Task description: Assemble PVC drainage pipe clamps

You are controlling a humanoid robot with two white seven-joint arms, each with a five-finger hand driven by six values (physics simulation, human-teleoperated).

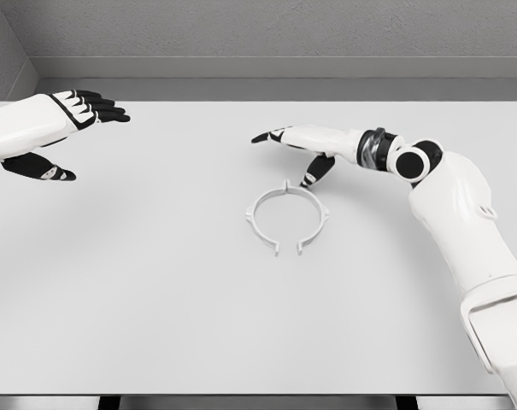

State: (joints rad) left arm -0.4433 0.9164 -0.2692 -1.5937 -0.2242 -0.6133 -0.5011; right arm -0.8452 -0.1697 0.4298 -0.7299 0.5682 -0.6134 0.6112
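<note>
At the far left the left hand hovers over the bench, fingers spread, holding nothing. Near the middle a pale grey pipe clamp lies flat: a thin split ring, its gap facing the near edge, small tabs round it. Just beyond it, the right hand hangs open, fingers extended leftward.

Both robot hands outstretched, empty.

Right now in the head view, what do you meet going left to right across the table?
Left hand, open → white pipe clamp ring lying flat on the table → right hand, open, just behind the ring.
</note>
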